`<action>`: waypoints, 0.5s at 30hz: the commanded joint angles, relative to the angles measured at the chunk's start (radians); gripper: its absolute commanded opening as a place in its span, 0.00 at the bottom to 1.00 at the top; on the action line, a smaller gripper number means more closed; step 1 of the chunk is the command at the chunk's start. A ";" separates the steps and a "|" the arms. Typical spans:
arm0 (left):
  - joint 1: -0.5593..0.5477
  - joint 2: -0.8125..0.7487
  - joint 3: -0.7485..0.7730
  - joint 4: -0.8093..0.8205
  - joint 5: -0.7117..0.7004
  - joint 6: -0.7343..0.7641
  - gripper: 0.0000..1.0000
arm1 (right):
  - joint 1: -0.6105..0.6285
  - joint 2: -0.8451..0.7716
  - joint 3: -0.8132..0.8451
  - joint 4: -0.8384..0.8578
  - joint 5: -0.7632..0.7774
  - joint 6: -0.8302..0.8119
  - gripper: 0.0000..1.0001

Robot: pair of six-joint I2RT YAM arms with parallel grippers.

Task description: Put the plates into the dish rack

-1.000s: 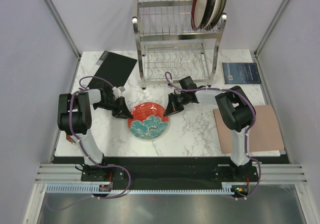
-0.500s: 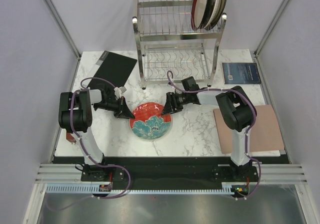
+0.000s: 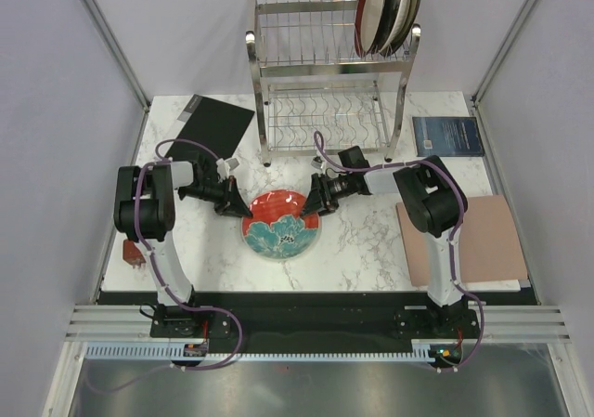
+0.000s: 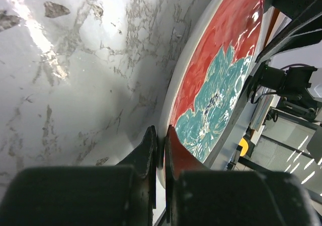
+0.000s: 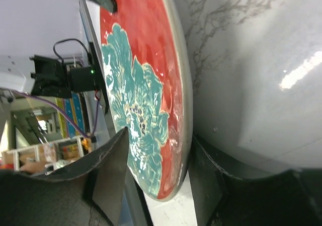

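A red plate with teal flowers (image 3: 283, 224) lies on the marble table between my two arms. My left gripper (image 3: 239, 207) is shut on its left rim; in the left wrist view the fingertips (image 4: 160, 138) pinch the plate's edge (image 4: 216, 80). My right gripper (image 3: 312, 207) is open, its jaws straddling the right rim with a gap on each side, and the right wrist view shows the same of the gripper (image 5: 158, 158) and plate (image 5: 146, 75). The dish rack (image 3: 329, 83) stands at the back, with other plates (image 3: 390, 8) upright in the right end of its top tier.
A black flat sheet (image 3: 213, 124) lies at the back left. A dark blue book (image 3: 447, 136) sits right of the rack. A pink board (image 3: 478, 241) covers the right side of the table. A small red object (image 3: 133, 253) sits at the left edge.
My left gripper has closed on the plate's left rim. My right gripper has opened from its hold on the right rim. The plate has shifted slightly right.
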 commanded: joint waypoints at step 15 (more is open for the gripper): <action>-0.096 -0.030 -0.002 0.118 0.024 -0.121 0.03 | 0.096 0.037 -0.010 -0.066 0.256 0.078 0.44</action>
